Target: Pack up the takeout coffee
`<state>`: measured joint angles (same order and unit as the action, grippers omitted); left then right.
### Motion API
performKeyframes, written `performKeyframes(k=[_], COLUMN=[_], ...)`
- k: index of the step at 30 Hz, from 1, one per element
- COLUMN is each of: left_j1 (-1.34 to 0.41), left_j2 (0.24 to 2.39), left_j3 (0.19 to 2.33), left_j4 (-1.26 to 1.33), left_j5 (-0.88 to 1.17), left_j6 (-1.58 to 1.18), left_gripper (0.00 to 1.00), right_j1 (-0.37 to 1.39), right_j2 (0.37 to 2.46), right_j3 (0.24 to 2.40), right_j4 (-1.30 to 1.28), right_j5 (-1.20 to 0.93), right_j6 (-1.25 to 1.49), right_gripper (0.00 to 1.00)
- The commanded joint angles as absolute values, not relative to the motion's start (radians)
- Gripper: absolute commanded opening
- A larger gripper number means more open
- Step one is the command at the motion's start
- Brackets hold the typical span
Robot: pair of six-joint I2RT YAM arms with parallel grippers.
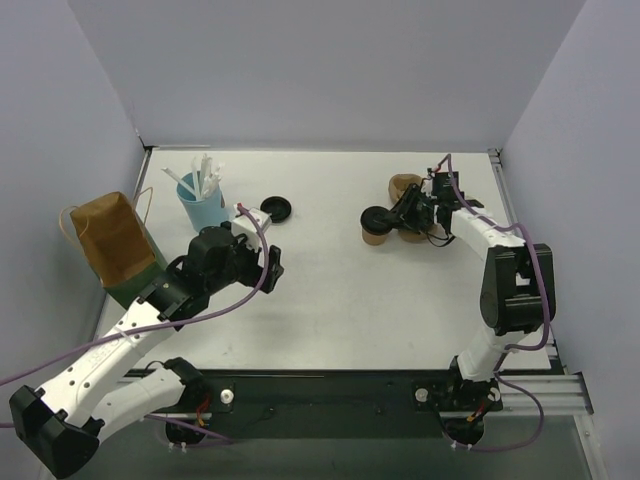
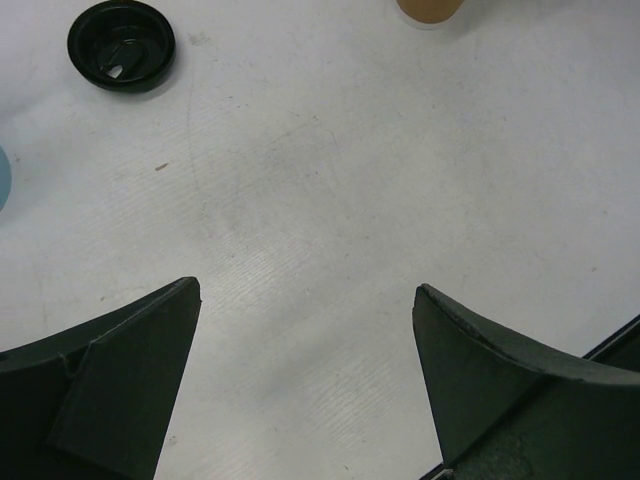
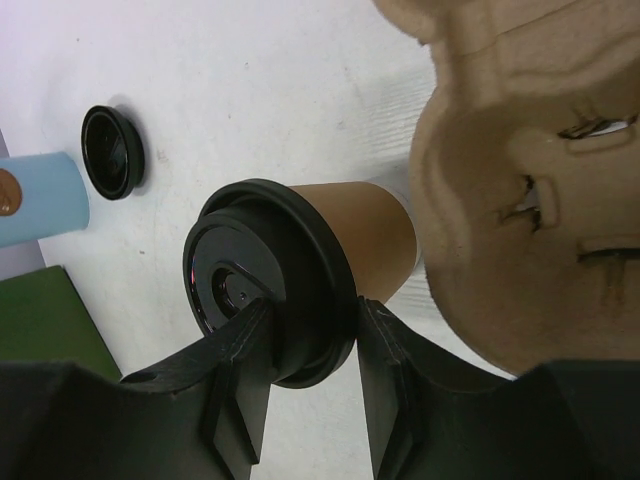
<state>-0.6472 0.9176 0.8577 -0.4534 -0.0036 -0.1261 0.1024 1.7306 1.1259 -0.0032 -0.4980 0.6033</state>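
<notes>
Right end effector (image 3: 313, 312) was opening at the coffee's lid (image 3: 240, 262), which might pop off; left end effector (image 2: 305, 292) stood open.

The top camera sat high behind me, looking down across the whole desk (image 1: 330, 300) to the far wall (image 1: 320, 70). My left wrist camera looked down past my left claw (image 2: 305, 288), close over the desk. My right wrist camera, rolled sideways, sat very near my right claw (image 3: 313, 305) and the takeout coffee (image 3: 360, 225). All three caught the loose black lid (image 1: 276, 208).
</notes>
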Motion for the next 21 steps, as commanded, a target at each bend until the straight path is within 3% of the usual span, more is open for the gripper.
performKeyframes(k=[1,7,12,16,21], left_j1=[-0.652,-0.652,-0.65,-0.65,-0.634], left_j2=[0.893,0.853,0.906,0.946,0.997], left_j3=[0.865,0.96,1.231,1.469,1.589], left_j4=[-0.437,-0.512,-0.798,-0.984,-1.19], left_j5=[-0.103,-0.156,-0.313,-0.552,-0.836], left_j6=[-0.121,-0.164,-0.16,-0.173,-0.277], left_gripper=[0.97,0.97,0.97,0.96,0.95], right_j1=[0.081,0.06,0.046,0.046,0.054], right_j2=[1.741,1.741,1.704,1.626,1.505], right_j3=[1.176,1.226,1.272,1.27,1.203], right_j4=[-0.026,-0.055,-0.109,-0.127,-0.149], right_j5=[-0.469,-0.528,-0.555,-0.558,-0.565], right_j6=[0.595,0.583,0.568,0.569,0.566], right_gripper=[0.41,0.59,0.63,0.63,0.63])
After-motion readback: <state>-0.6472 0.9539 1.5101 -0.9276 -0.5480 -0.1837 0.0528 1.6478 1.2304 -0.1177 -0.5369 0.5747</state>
